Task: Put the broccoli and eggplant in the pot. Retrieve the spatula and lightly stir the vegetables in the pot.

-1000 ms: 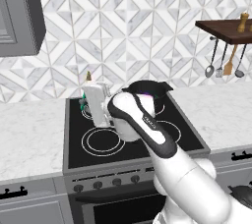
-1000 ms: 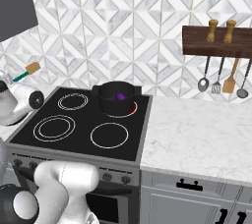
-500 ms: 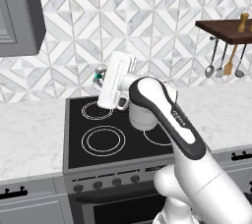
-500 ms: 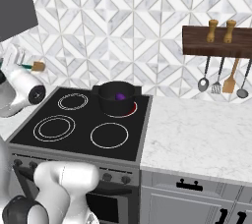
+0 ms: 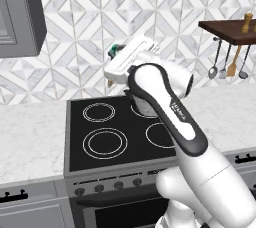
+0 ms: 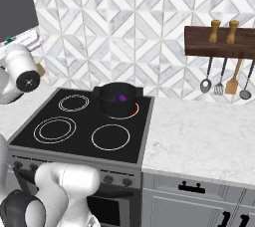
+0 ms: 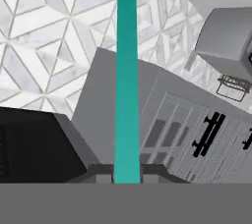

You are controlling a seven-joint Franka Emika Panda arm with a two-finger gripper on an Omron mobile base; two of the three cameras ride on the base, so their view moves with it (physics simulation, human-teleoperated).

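Arm has swung higher; jaws clamp the spatula (image 7: 126, 70); eggplant (image 6: 121, 98) sits in pot (image 6: 117, 99).

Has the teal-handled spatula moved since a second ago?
Yes. The teal-handled spatula, clamped in the gripper, has risen from just above the black stovetop up against the backsplash.

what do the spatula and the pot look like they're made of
Spatula: smooth matte teal handle, looks plastic or silicone; the yellow-orange blade tip could be wood or plastic. Pot: flat black with a dull sheen, likely coated metal or cast iron.
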